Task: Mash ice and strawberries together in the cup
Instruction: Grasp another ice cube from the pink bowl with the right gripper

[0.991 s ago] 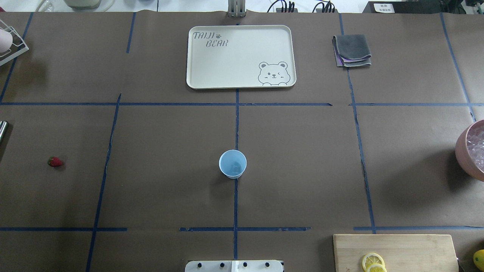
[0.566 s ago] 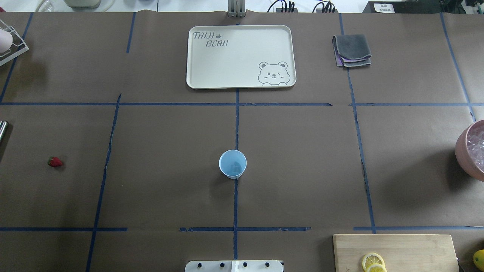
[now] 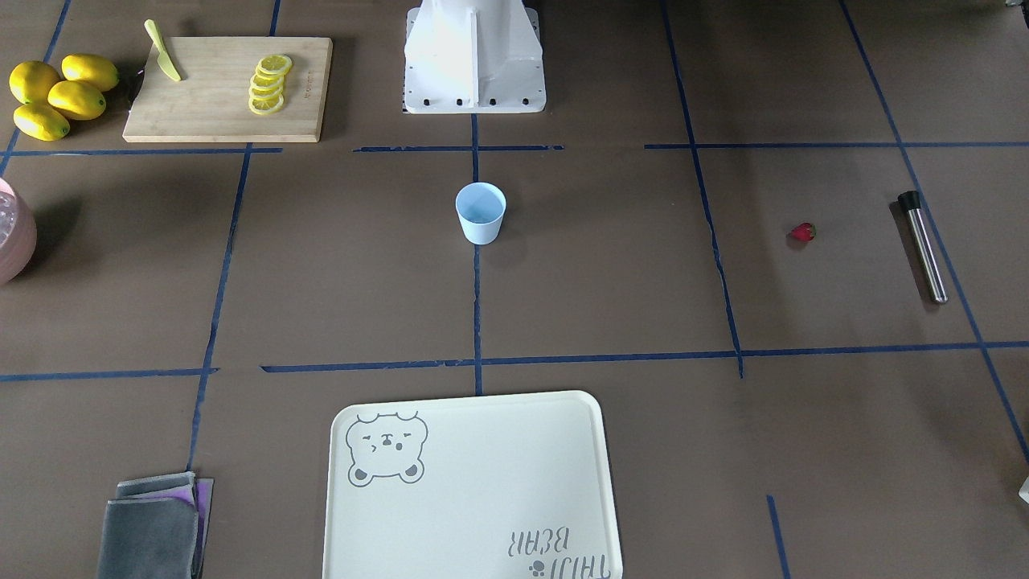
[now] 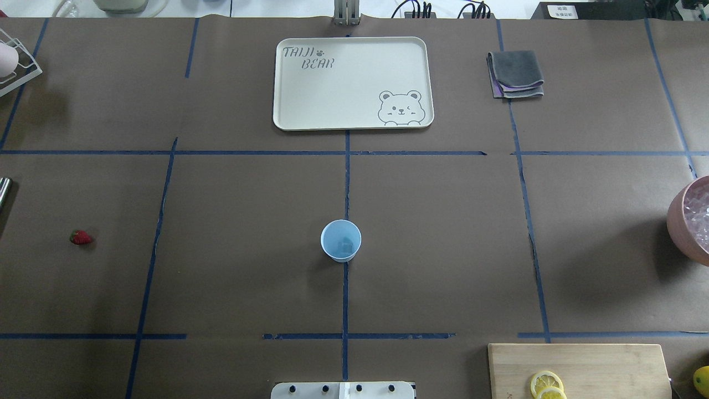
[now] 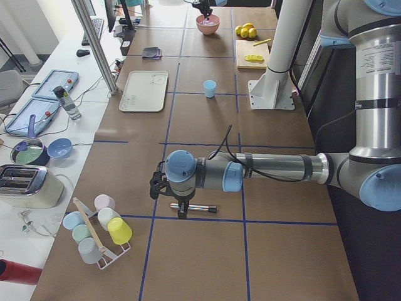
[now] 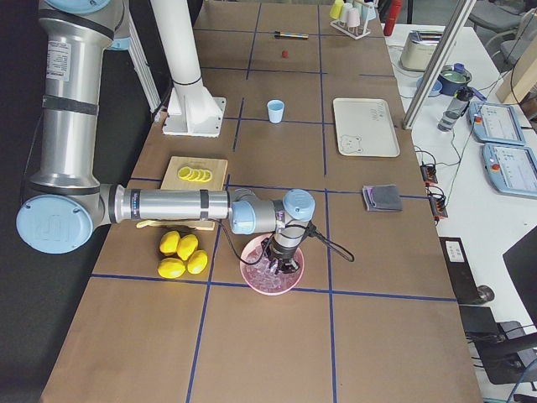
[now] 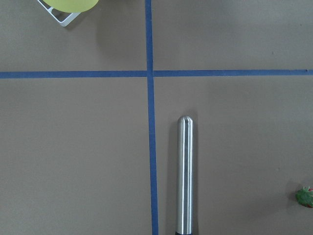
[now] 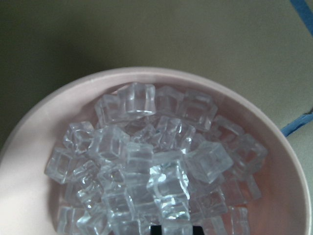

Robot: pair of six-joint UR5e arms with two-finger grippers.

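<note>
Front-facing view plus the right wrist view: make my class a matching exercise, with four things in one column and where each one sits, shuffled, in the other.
Things
1. cup
2. strawberry
3. lemon slices
4. heap of ice

Places
A. in the pink bowl
B. on the wooden board
C. near the steel rod, not touching it
D. standing on the centre blue tape line

Pairs: 1-D, 2-C, 3-B, 4-A.
</note>
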